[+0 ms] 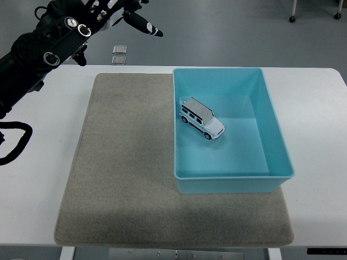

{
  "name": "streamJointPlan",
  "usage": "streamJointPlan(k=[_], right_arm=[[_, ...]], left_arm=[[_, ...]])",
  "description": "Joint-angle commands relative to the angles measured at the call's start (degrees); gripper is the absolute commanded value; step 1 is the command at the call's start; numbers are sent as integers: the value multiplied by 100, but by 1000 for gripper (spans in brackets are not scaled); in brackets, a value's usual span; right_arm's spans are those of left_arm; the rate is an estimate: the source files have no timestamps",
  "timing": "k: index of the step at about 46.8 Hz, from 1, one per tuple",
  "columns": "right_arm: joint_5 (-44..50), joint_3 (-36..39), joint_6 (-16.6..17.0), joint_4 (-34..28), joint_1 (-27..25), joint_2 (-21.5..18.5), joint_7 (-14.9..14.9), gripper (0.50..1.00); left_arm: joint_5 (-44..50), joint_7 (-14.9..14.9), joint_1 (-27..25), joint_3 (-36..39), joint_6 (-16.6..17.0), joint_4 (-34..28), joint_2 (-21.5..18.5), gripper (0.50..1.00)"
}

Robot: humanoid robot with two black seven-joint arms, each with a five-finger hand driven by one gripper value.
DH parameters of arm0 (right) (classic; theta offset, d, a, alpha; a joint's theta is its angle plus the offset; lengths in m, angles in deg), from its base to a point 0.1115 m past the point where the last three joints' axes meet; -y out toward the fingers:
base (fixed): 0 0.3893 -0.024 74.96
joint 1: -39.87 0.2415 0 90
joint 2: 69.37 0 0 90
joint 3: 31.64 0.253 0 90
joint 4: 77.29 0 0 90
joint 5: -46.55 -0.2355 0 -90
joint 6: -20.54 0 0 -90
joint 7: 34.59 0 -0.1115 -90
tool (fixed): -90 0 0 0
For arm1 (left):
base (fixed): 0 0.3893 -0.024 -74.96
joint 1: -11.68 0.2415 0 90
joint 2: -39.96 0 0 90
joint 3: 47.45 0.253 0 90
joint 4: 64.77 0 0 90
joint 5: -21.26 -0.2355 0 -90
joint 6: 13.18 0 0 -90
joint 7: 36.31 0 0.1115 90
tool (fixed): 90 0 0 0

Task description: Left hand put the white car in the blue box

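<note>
Resting spot: we see the white car (202, 118) on the floor of the blue box (276, 146), toward its far left corner, angled.
Left hand (116, 12): ours is raised at the top left, fingers spread, holding nothing.
Surroundings: a grey mat (124, 162) lies under the box on the white table (320, 206).
Textures: mat looks felt-like; box smooth, rectangular plastic; car glossy, boxy.
Path: nothing stands between hand and box.

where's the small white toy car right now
In the head view, the small white toy car sits inside the blue plastic box, in its far-left part, over the right part of the grey mat.
</note>
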Motion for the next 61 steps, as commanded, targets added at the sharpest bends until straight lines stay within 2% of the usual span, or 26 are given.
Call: streamJointPlan(k=[1,6,16,23,36,38,42,48,56,61], right_arm=[[0,0,0,1,3,0,6,936],[0,0,0,1,3,0,6,936],[0,0,0,1,-6,0,-3,936],[0,0,0,1,3,0,6,936],[0,0,0,1,3,0,-3,936],[0,0,0,1,-6,0,-3,936],[0,0,0,1,3,0,6,936],[0,0,0,1,-6,0,-3,936],[0,0,0,1,3,0,-3,936],[0,0,0,1,-6,0,-3,936]], left_arm=[[241,-57,20,4,82,115,36,996],[583,-57,47,-14,179,221,36,996],[1593,-57,231,-23,276,862,71,996],[2797,-57,354,-14,276,1311,71,996],[5126,-66,495,-75,390,1337,71,996],[5460,-127,504,-84,381,1346,80,996],[6146,-513,618,-84,373,1337,80,996],[6823,-769,794,-93,127,1329,150,996],[7412,-795,1040,-338,-348,1329,203,996],[7457,-839,1207,-602,-638,1329,238,999]])
